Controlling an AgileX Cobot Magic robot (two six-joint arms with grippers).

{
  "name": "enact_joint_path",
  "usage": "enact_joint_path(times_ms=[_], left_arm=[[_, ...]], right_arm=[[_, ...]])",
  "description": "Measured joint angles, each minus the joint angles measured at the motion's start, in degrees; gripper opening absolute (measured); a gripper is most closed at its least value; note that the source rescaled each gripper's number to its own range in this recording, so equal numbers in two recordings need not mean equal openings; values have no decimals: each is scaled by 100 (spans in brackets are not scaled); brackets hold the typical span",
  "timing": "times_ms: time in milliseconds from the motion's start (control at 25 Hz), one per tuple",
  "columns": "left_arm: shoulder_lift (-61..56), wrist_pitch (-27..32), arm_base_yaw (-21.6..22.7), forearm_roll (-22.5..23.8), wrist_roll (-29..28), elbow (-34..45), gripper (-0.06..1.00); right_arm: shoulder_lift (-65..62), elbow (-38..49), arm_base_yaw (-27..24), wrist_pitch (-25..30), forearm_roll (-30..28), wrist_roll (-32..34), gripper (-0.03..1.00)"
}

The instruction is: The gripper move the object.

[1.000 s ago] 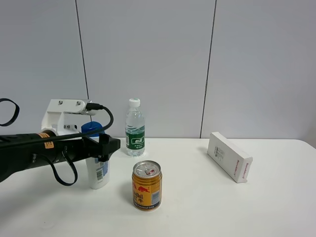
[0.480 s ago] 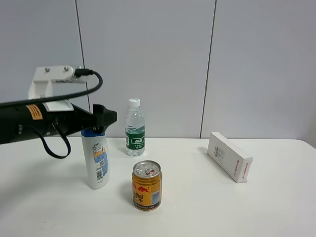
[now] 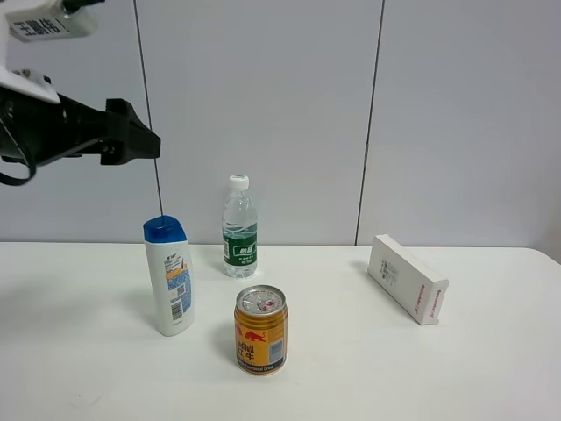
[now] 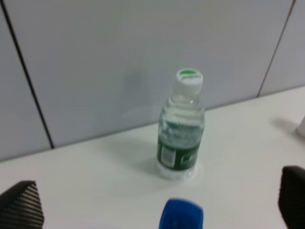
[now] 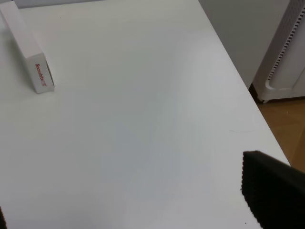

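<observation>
Exterior high view: my left gripper (image 3: 140, 145), black jaws on a thick black arm under a white bracket, hangs high over the left end of the white table (image 3: 368, 377). The object, a white plastic shampoo bottle with a blue cap and a blue-orange label (image 3: 170, 277), stands upright on the table well below the gripper and a little to its right in this view, with its long axis vertical. It is apart from the clear water bottle with a green label (image 3: 239, 230) behind it and from the gold drink can (image 3: 260, 331) in front of it to the right.

In the left wrist view, the two ribbed pads (image 4: 21, 206) sit at opposite edges, so the jaws are spread wide and hold nothing. The blue cap (image 4: 182, 215) shows low between them.

My left arm is clearly the nearer one. My right gripper (image 5: 136, 205), also spread wide and holding nothing, looks down on the far right end of the table, beside the white cardboard box (image 5: 29, 51).

Compared with a second ago, the left jaws flanked the bottle's body near its cap and now stand clear above it. The bottle stands on the same spot.
</observation>
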Motion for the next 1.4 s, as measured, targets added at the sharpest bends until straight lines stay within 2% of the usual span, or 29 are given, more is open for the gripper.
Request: enact_joint_path(times_ms=[120,320,640,880,1040,1280,1400], left_arm=[[-374,972,55,0,6,-246,100],[-610,2266,567,0,38,-582,100],[-913,3417,1573,0,180,-790,100],[-1710,4325,2174,0,487,-790,100],[-2445,4872,2349,0,637,-790,100],[-3558,5903,2361,0,672,-790,100],[-4035,6220,2361,0,697,-790,100]], right_arm=[[0,0,0,0,0,0,100],[0,0,0,0,0,0,100],[0,0,0,0,0,0,100],[0,0,0,0,0,0,100],[0,0,0,0,0,0,100],[0,0,0,0,0,0,100],[0,0,0,0,0,0,100]])
